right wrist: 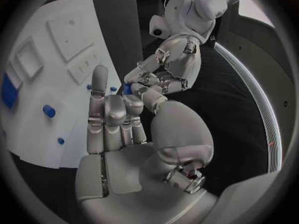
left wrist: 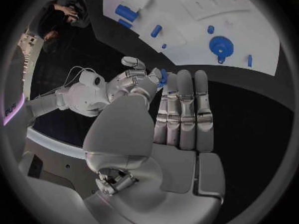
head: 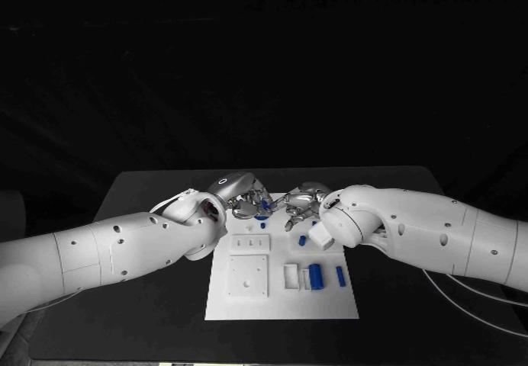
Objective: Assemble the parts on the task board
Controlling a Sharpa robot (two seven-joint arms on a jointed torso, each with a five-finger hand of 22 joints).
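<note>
Both hands meet above the far end of the white task board (head: 281,301), fingertips almost touching, as if a part is being passed or turned between them. The left hand (head: 244,197) has a small blue part (left wrist: 163,76) at its fingertips, the fingers stretched out straight beside it with the thumb folded across. In the right wrist view a bit of blue shows where the two sets of fingers come together, so the right hand (head: 305,202) may be pinching it too; I cannot tell which hand actually carries it.

Meeting there puts the piece beyond the slotted block. Other parts lie loose on the plate: a blue cylinder (head: 316,276) in a recessed tray, a thin blue peg (head: 340,277) beside it, and a small peg (head: 303,240) nearer the hands.
</note>
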